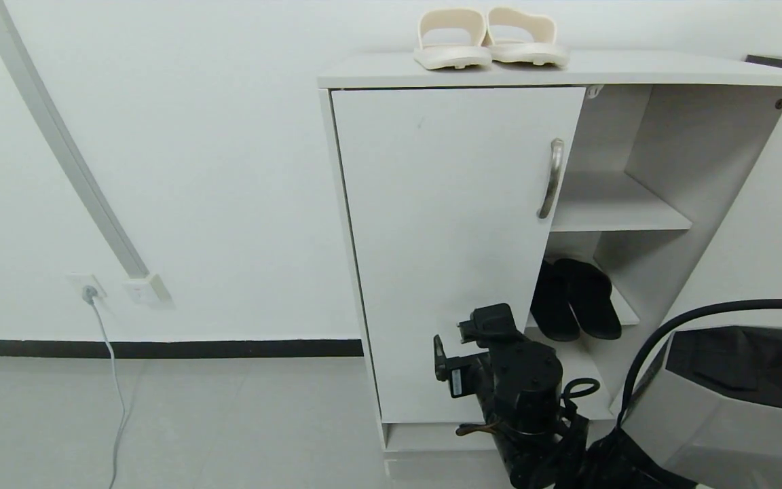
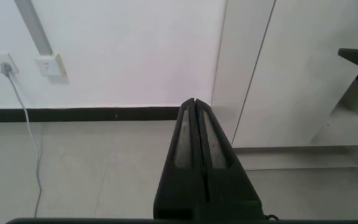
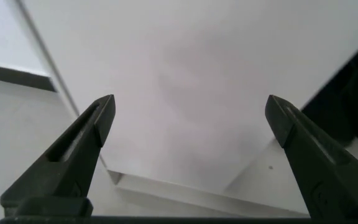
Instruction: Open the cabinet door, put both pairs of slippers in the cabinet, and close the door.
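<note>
Cabinet: a white cabinet stands on the grey floor against the wall.
Left door: the left door is shut flat, with a curved metal handle near its inner edge.
Right door: the right door is swung wide open, baring the shelves.
Beige slippers: the beige slippers sit side by side on the cabinet's top, toes towards the room.
Black slippers: the black slippers lie together on the lower shelf, inside the open half. The upper shelf is above them.
Right claw: the right claw is spread wide and grips nothing. It is low down, facing the foot of the shut door. The dark shape at the edge of its view is probably the black slippers.
Left claw: the left claw is clenched tight on nothing, above the floor off the cabinet's left corner.
Wall: a cable hangs from a socket down to the floor.
</note>
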